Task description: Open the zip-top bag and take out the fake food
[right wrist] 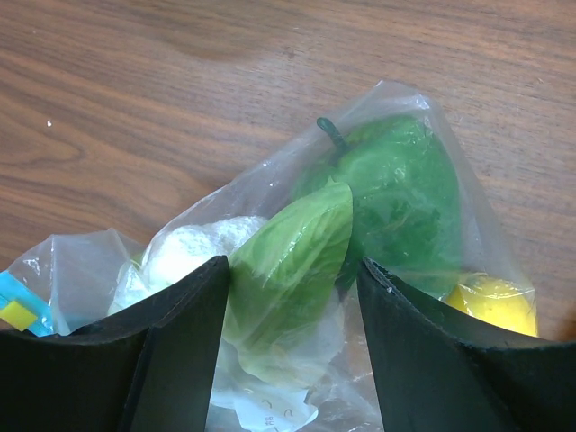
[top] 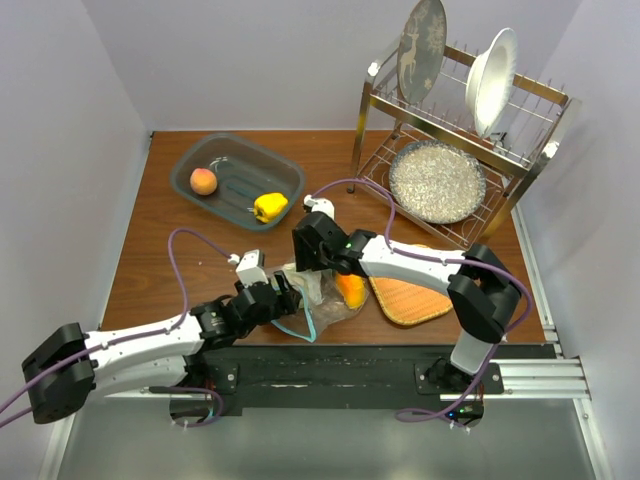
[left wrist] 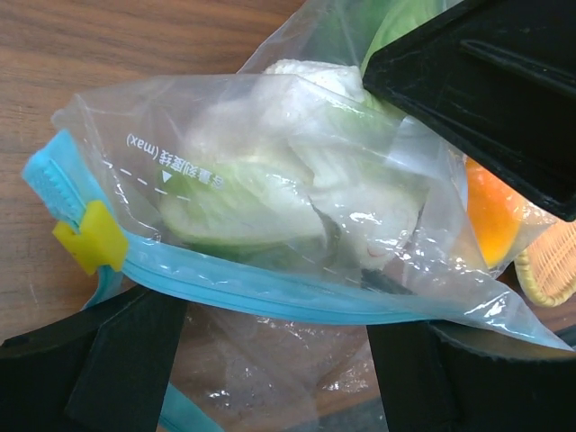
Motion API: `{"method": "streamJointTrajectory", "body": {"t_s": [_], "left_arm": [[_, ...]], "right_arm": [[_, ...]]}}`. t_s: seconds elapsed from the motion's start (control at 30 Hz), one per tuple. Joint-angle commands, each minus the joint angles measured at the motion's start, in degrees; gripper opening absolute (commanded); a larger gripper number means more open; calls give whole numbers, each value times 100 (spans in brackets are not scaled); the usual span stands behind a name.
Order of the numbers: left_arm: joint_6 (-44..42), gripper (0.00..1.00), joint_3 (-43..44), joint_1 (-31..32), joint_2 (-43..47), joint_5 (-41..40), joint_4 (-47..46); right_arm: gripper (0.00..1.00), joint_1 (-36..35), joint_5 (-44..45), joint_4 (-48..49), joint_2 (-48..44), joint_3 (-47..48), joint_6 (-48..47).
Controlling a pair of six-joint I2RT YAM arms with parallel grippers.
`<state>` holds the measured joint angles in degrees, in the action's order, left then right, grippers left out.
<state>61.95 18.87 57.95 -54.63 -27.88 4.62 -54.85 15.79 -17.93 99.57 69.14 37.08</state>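
Observation:
The zip-top bag (top: 325, 300) lies on the table between my two grippers, its teal zip strip (left wrist: 270, 301) and yellow slider (left wrist: 90, 238) toward the left arm. Inside are a white cauliflower (left wrist: 297, 117) with a green leaf (right wrist: 292, 261), a dark green piece (right wrist: 405, 193) and an orange piece (left wrist: 490, 216). My left gripper (left wrist: 274, 315) is open, with loose clear plastic between its fingers just behind the strip. Over the bag's far end my right gripper (right wrist: 295, 270) stands open, the leaf bulging between its fingers. A peach (top: 204, 181) and a yellow pepper (top: 270, 207) sit in the grey bin (top: 235, 175).
A rectangular woven orange mat (top: 410, 300) lies right of the bag, partly under the right arm. At the back right a metal dish rack (top: 520, 130) holds plates and a white bowl (top: 437, 180). Walls close in left, right and behind.

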Motion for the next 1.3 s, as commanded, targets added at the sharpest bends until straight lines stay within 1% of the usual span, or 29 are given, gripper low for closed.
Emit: {"method": "streamJointTrajectory", "body": {"t_s": [0.0, 0.03, 0.1, 0.13, 0.17, 0.27, 0.47, 0.57, 0.63, 0.8, 0.9, 1.03, 1.13, 1.23, 1.27], "left_arm": [[-43, 78, -173, 32, -30, -227, -769], [-43, 76, -191, 49, 74, -183, -779], [62, 73, -235, 41, 154, -218, -648], [106, 72, -226, 41, 207, -279, -569], [159, 72, -218, 41, 216, -349, -516], [194, 72, -156, 41, 164, -411, -480], [133, 79, 37, 41, -118, -508, -489], [-34, 78, 37, 49, -57, -307, -778], [-60, 77, 55, 58, -21, -262, -814], [-34, 76, 169, 67, -240, -420, -805], [-25, 75, 319, 67, -469, -516, -849], [-157, 75, 301, 67, -635, -613, -1209], [-210, 77, 432, 67, -995, -692, -1131], [-184, 87, 276, 76, -1128, -754, -1200], [-218, 87, 196, 76, -1103, -737, -1470]], "right_arm": [[61, -52, 46, -650, 19, -366, -245], [61, -35, 47, -641, 1, -410, -254], [57, 27, -6, -563, -25, -559, -263], [53, 36, -23, -553, -51, -595, -263], [52, 36, -50, -545, -69, -621, -263], [51, 27, -94, -509, -52, -735, -280], [50, 97, -190, -527, 115, -832, -377], [49, 246, -269, -501, 133, -938, -386], [47, 378, -454, -422, 124, -1043, -412], [46, 414, -673, -413, 177, -974, -517], [43, 414, -770, -492, 352, -903, -570], [42, 405, -937, -430, 449, -903, -570], [42, 414, -1034, -448, 484, -903, -597], [42, 414, -1034, -500, 423, -912, -623], [42, 414, -1086, -518, 414, -912, -640]]}}
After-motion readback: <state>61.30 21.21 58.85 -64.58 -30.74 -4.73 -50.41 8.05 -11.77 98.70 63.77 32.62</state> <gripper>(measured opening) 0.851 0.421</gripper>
